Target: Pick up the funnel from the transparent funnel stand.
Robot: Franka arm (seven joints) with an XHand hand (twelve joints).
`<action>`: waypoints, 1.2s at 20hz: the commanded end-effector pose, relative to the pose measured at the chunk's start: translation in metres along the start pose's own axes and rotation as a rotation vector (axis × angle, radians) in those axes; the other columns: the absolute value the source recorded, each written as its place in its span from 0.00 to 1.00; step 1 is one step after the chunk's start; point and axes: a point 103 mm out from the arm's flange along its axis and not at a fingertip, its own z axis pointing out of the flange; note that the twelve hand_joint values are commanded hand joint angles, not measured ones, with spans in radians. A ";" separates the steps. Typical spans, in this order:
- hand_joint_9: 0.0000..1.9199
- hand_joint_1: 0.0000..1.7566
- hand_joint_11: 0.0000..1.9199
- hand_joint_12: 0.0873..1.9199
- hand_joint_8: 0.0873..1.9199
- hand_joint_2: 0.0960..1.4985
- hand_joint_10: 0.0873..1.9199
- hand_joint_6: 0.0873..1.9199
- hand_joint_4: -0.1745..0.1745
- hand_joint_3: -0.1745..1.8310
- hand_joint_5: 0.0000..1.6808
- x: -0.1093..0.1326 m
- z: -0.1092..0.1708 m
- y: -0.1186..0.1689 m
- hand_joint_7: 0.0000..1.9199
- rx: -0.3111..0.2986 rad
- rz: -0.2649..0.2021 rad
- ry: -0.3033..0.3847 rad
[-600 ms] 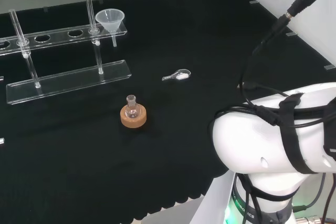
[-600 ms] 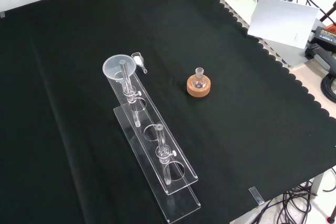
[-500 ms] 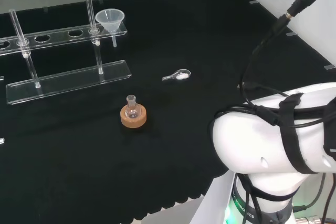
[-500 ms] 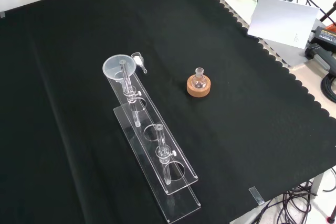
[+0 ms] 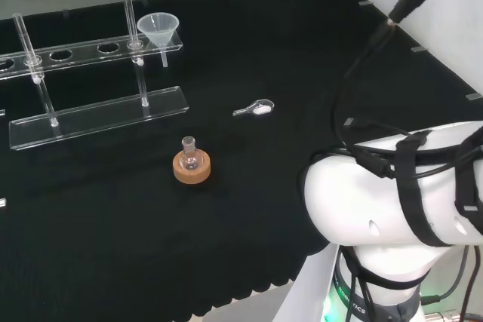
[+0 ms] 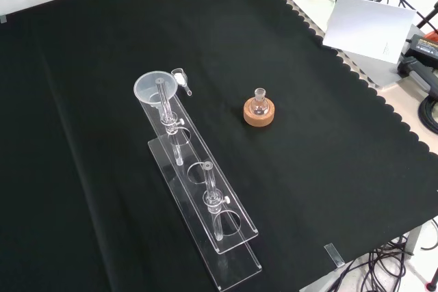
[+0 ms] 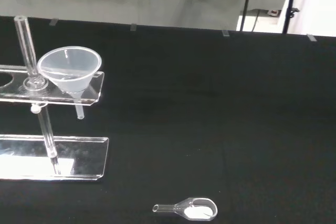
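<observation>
A clear funnel point(image 5: 158, 29) point(image 6: 152, 87) point(image 7: 70, 70) sits upright in the end hole of the transparent funnel stand point(image 5: 98, 115) point(image 6: 205, 203) point(image 7: 52, 156), its stem hanging below the upper shelf. The stand has two upright rods, a shelf with several holes and a flat base plate. Nothing touches the funnel.
A small round flask on a cork ring point(image 5: 192, 166) point(image 6: 259, 111) stands in the middle of the black cloth. A small clear scoop holding white powder point(image 5: 256, 108) point(image 6: 182, 78) point(image 7: 189, 209) lies near the funnel end of the stand. The arm's white links point(image 5: 400, 209) rise at the head view's right.
In the head view the cable and connector at the top right have shifted up and left, and the arm's white link has moved a little. The ware on the cloth stays put.
</observation>
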 end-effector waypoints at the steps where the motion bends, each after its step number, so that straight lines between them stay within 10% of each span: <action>1: 0.00 0.22 0.00 0.40 0.00 0.32 0.00 0.00 0.56 0.13 0.00 0.000 0.010 0.041 0.00 0.042 -0.083 0.034; 6: 0.00 0.24 0.00 0.41 0.00 0.33 0.00 0.00 0.71 0.13 0.00 0.005 0.015 0.071 0.00 0.094 -0.164 0.009; 13: 0.00 0.26 0.00 0.46 0.00 0.34 0.00 0.00 0.64 0.11 0.00 0.012 0.031 0.105 0.00 0.088 -0.189 0.004; 24: 0.01 0.27 0.00 0.44 0.00 0.35 0.00 0.00 0.51 0.11 0.00 0.036 0.073 0.157 0.06 0.243 -0.246 -0.100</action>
